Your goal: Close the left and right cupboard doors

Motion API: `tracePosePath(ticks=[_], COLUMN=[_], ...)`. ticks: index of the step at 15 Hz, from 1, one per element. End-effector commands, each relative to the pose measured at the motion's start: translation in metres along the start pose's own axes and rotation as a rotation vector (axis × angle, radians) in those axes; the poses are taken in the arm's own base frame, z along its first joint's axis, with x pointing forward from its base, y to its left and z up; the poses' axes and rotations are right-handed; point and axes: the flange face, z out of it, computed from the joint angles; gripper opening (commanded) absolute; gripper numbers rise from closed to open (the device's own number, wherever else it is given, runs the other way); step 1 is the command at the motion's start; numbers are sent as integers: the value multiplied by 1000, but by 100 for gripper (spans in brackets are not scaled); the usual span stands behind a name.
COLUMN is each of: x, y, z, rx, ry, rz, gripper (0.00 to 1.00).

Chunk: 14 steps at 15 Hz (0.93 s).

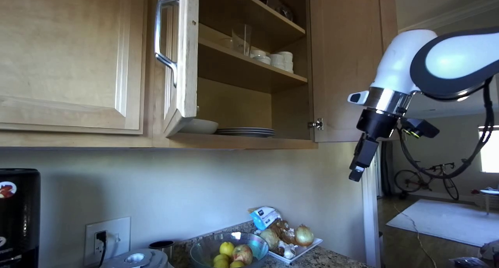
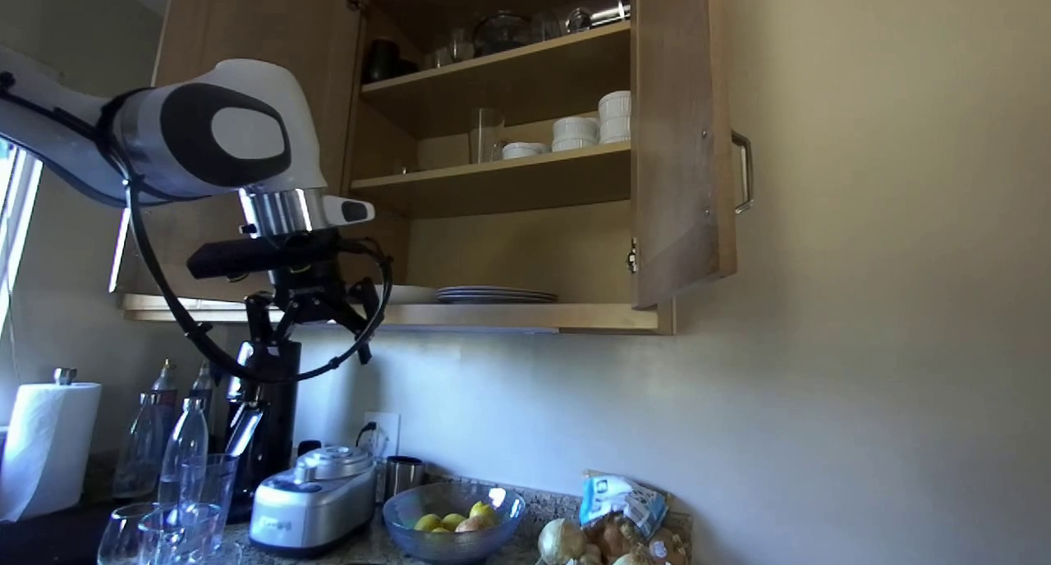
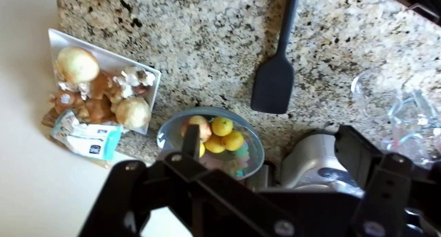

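The left cupboard door (image 1: 186, 57) stands open. It is seen nearly edge-on with its silver bar handle (image 1: 158, 30) in an exterior view; its inner face (image 2: 263, 31) is partly behind the arm in an exterior view. The right cupboard door (image 1: 347, 57) also stands open, inner face showing; its handle (image 2: 745, 171) shows on the outer side of the door (image 2: 677, 138) in an exterior view. My gripper (image 1: 356, 172) is open and empty, pointing down in front of the cupboard, below the doors' bottom edges (image 2: 312, 360). In the wrist view its fingers (image 3: 270, 137) are wide apart. Neither door shows there.
A broad shut door (image 1: 66, 57) is left of the open cupboard. Shelves hold plates (image 2: 497, 295), white ramekins (image 2: 575, 130) and glasses. Below, the counter (image 3: 206, 51) holds a fruit bowl (image 3: 255, 137), an onion tray (image 3: 156, 82), a silver appliance (image 2: 304, 507), drinking glasses (image 2: 197, 483) and a dark spatula (image 3: 274, 82).
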Motion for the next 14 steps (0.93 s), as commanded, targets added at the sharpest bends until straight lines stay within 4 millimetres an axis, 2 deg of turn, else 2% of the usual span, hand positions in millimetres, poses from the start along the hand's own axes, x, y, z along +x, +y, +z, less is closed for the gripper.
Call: tracePosePath(ticks=[1,2,3,8,11,14], x=[1,6,7,7,18,50], y=[-31,-21,-25,-23,-37,-61], z=[-8,-6,-7,-5,-17,-33], rx=[33,18,20,19,45,35], ry=[75,27,30,24,106,222], rz=[-106,-58,-68,-61,-65,-118], gripper=[100,100,100,100,100,100])
